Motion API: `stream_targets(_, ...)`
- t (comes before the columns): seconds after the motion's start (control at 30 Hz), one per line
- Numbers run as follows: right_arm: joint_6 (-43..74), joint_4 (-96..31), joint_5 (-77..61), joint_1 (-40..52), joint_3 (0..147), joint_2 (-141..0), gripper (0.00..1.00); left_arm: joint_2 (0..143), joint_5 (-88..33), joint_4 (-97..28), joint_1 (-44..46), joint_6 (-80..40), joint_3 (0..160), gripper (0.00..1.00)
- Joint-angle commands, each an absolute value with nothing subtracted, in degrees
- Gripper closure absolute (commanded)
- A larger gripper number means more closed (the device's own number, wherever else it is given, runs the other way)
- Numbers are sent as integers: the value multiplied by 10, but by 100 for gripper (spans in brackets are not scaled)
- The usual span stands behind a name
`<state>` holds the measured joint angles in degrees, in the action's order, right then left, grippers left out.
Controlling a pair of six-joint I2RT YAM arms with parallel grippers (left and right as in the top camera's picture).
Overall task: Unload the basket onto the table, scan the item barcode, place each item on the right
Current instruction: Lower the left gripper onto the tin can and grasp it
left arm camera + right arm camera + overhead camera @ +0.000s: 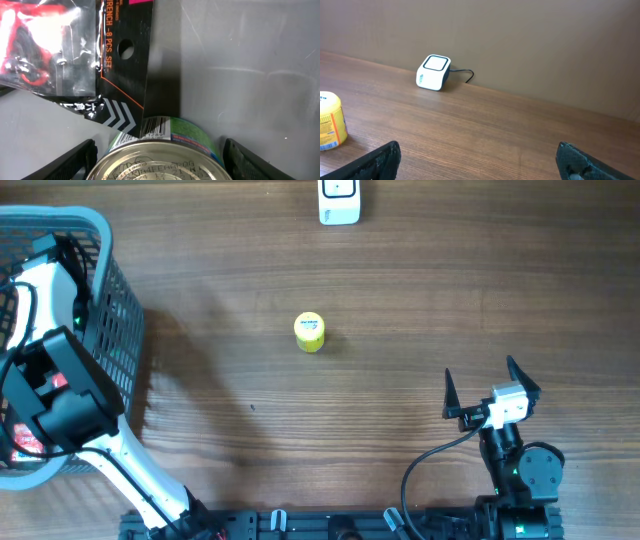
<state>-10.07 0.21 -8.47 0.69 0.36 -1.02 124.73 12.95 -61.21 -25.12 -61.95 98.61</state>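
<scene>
The left gripper (159, 144) is down inside the grey basket (122, 310) at the left edge of the tabletop (420, 290). Its two fingers (70, 162) stand on either side of a can (160, 162) with a silver lid and a green label. The can is upright on the basket floor, and a barcode (152, 128) shows on the side facing the wrist camera. The fingers are very close to the can's sides, but I cannot tell whether they are pressing on it or only framing it.

Behind the can, a black card pack of wrenches (125, 60) leans at an angle, its lower corner reaching the can's label. A clear plastic bag (45, 45) with red and black parts lies over the pack's left part.

The right gripper (479, 366) is held up over the near right of the tabletop with its jaws spread wide and nothing between them. It faces the white scanner (339, 200) at the far edge, well apart from it. A small yellow tub (309, 331) stands alone in the middle of the tabletop, between the scanner and the near edge.
</scene>
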Motion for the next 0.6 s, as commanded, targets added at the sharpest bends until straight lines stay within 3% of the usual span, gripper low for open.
stream_targets(0.0, -90, 4, -77, 9, 3, -10, 0, 1257, 126, -610, -245, -618, 981, 30)
stream_targets(0.2, -90, 4, -77, 9, 3, -10, 0, 1257, 124, -613, -245, -617, 981, 31)
stream_targets(0.37, -90, 4, -77, 9, 3, -10, 0, 1257, 118, -619, -245, -617, 981, 15)
stream_targets(0.57, -90, 4, -77, 9, 3, -10, 0, 1257, 94, -625, -245, -616, 981, 11)
